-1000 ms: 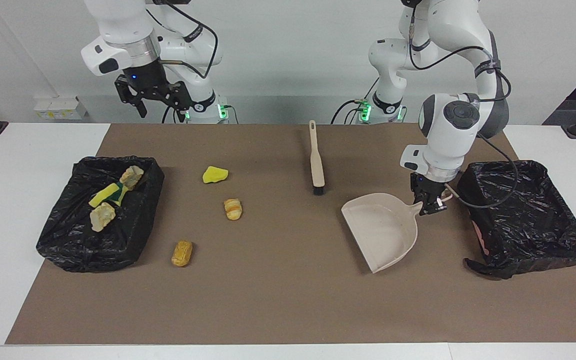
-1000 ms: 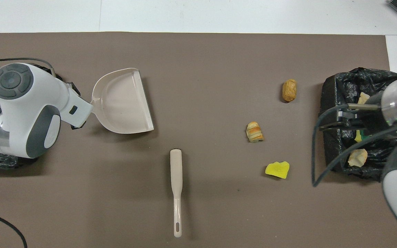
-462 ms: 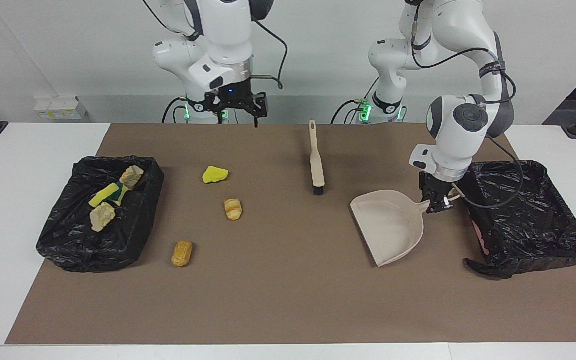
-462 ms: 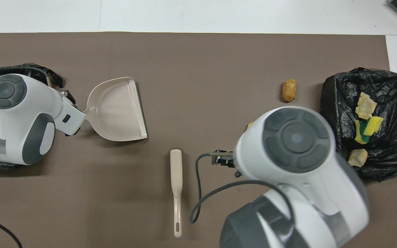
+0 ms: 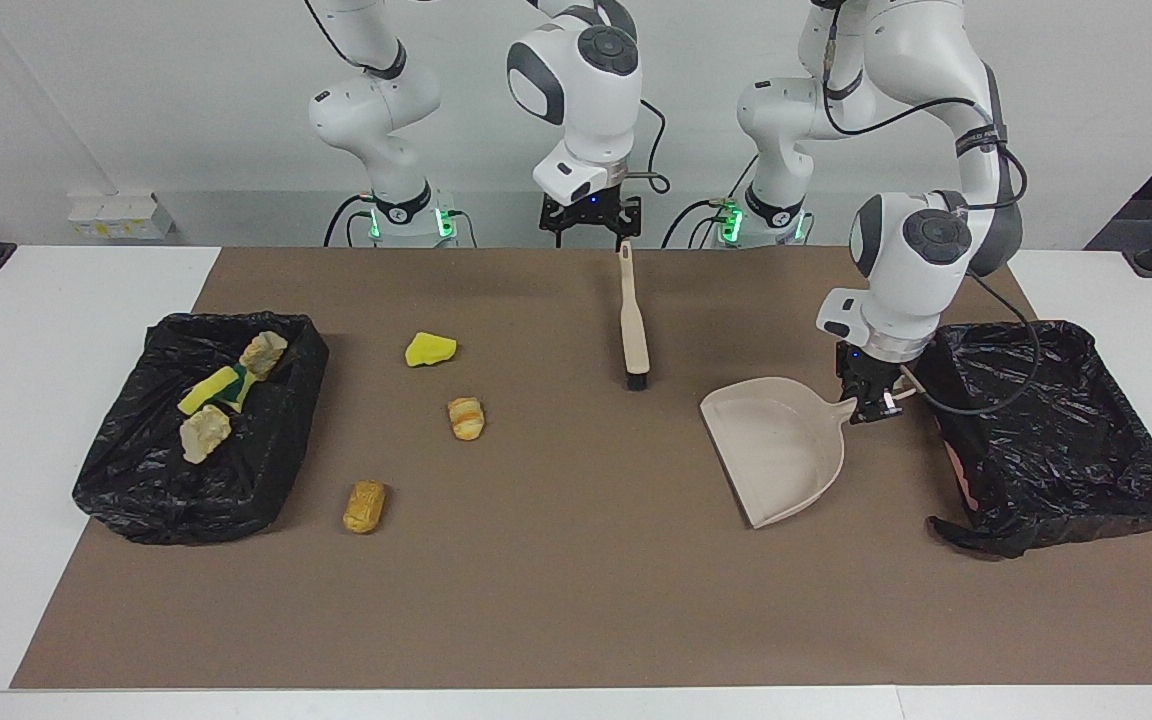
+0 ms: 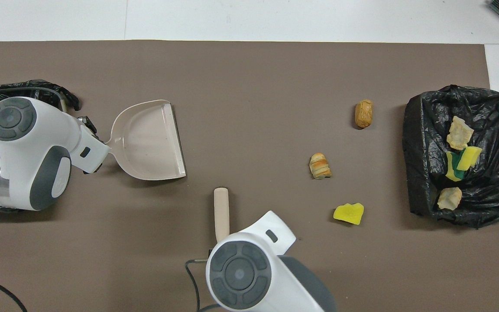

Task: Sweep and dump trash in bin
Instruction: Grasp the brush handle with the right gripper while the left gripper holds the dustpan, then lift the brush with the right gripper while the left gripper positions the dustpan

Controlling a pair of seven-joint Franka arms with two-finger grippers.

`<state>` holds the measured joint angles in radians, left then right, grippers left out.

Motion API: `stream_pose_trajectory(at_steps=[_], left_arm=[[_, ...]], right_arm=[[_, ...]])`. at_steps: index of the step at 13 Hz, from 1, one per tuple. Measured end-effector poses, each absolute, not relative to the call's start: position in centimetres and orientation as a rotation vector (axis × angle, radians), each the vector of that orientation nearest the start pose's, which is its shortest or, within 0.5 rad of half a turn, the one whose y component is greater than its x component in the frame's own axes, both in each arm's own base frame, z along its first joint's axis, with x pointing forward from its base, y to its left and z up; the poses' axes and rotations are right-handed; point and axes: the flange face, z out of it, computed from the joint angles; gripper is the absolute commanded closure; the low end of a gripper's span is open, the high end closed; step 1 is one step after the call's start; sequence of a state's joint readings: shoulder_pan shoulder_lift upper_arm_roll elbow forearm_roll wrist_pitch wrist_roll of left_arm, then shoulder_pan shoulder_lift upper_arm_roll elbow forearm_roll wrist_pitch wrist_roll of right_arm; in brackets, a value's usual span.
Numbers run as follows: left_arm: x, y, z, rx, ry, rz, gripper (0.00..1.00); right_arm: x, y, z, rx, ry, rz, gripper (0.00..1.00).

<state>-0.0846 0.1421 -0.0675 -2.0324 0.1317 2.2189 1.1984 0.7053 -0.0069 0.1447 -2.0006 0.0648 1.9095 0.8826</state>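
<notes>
Beige plastic is what both tools are made of. Our left gripper (image 5: pixel 868 408) is clamped on the handle of the beige plastic dustpan (image 5: pixel 778 450), which lies on the brown paper mat (image 5: pixel 556 600) just beside the empty black-lined bin (image 5: pixel 1056 430) at the left arm's end of the table, its open mouth facing the middle of the table. Our right gripper (image 5: pixel 591 222) hangs over the handle end of the long beige brush with dark bristles (image 5: pixel 633 320), its fingers standing apart and holding nothing.

The brush lies with its long axis running away from us, handle nearest the robots and bristles farthest. We judge that this is the relation the next move turns on: the open fingers would have to come straight down astride that narrow handle.

The loose trash lies toward the right arm's end of the table, well apart from the dustpan: a yellow sponge scrap (image 5: pixel 430 349), a striped tan bread-like chunk (image 5: pixel 466 418) and an orange-brown bread roll piece (image 5: pixel 364 506), each farther from the robots than the one before. Three more scraps already sit in the other black-lined bin (image 5: pixel 136 490). So the brush sits between pan and trash, and sweeping will run from the right arm's end toward the pan's mouth.
</notes>
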Motion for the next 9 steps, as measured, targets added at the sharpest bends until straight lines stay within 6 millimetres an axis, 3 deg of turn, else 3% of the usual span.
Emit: stream_pose_trajectory(at_steps=[3, 4, 6, 7, 9], left_arm=[[57.6, -8.3, 38.1, -2.295, 1.987, 0.016, 1.00], [57.6, -8.3, 38.1, -2.295, 1.987, 0.016, 1.00], [57.6, -8.3, 38.1, -2.296, 1.987, 0.017, 1.00], [57.6, -8.3, 38.1, -2.296, 1.987, 0.017, 1.00], [57.6, -8.3, 38.1, -2.296, 1.987, 0.017, 1.00]], right_arm=[[31.2, 45.2, 39.8, -3.153, 0.061, 0.139, 0.02], [30.6, 46.1, 37.8, -3.150, 0.046, 0.141, 0.07], [30.3, 46.9, 34.8, -3.158, 0.032, 0.159, 0.24], [30.4, 46.9, 34.3, -3.162, 0.037, 0.166, 0.37], [30.8, 46.6, 34.2, -3.161, 0.049, 0.165, 0.72]])
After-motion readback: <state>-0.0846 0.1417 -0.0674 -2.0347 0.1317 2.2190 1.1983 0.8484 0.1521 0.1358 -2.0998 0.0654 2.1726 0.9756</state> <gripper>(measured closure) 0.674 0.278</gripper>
